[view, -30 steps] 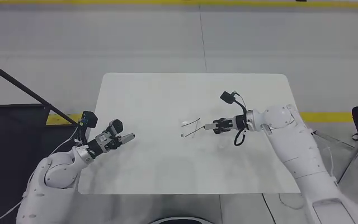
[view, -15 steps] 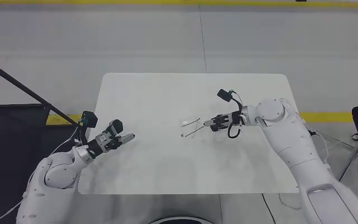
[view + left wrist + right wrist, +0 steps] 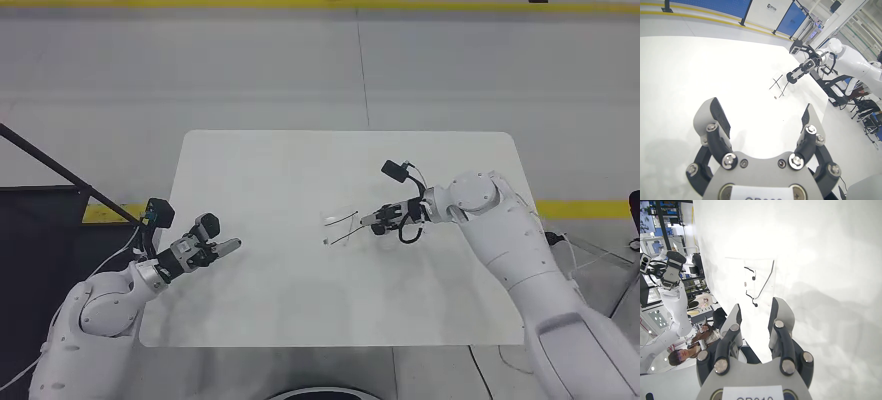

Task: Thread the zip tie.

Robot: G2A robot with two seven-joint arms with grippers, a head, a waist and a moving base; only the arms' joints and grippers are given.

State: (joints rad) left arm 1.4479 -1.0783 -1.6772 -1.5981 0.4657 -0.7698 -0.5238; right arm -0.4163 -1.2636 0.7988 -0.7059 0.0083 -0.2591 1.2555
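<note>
Fingers (image 3: 776, 313) spread on both your grippers: right gripper (image 3: 756, 302) just short of the zip tie (image 3: 765, 281), left gripper (image 3: 762, 106) well away; stray ties (image 3: 749, 269) and a brown speck (image 3: 745, 284) crowd it.

white table (image 3: 300, 170), grey floor (image 3: 250, 70), yellow floor line (image 3: 575, 209), blue partition panels (image 3: 706, 7)

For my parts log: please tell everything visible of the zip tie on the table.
The zip tie looks like thin black plastic: a long, bent strip with small blocky heads nearby, possibly two ties crossed. It lies on the white table, just ahead of the open right gripper, which seems not to touch it.
</note>
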